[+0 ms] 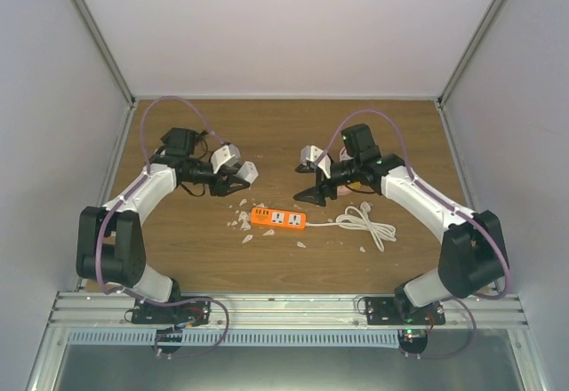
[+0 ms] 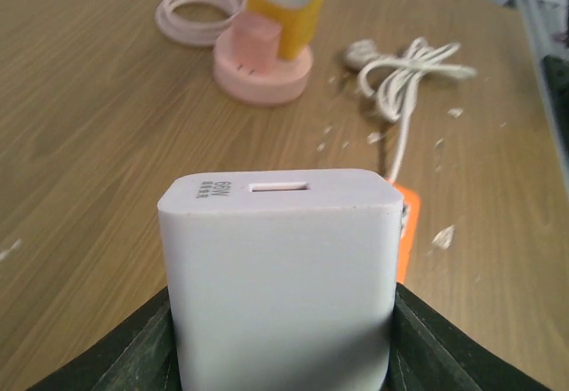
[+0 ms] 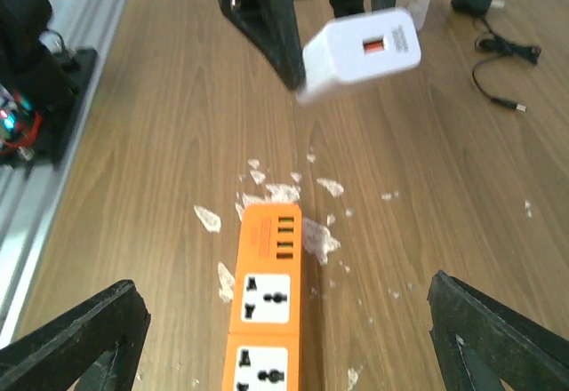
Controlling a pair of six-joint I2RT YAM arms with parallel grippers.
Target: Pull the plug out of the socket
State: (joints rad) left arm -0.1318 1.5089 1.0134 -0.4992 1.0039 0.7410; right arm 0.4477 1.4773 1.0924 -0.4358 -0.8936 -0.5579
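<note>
Your left gripper (image 1: 238, 178) is closed partway on the white charger plug (image 2: 280, 267), a dark finger pressed against each of its flat sides, and it holds the plug in the air above the table (image 1: 178, 249), left of the middle and well back from the near edge. The plug is clear of the orange power strip (image 1: 278, 219), which lies flat near the middle of the table with its white cable (image 1: 366, 225) coiled toward the right edge. The two sockets that the right wrist view shows are both empty. Your right gripper (image 3: 283, 295) hangs over the strip's end with its jaws spread wide and nothing between them. Expect the plug to behave as a hard, glossy block: rigid, probably light, and likely to slip if you loosen your hold, so keep the pads square on the broad sides and low on the body, as they are now. The strip looks light too and would probably slide or lift under a pull. White flakes (image 1: 242, 222) litter the wood beside it.
</note>
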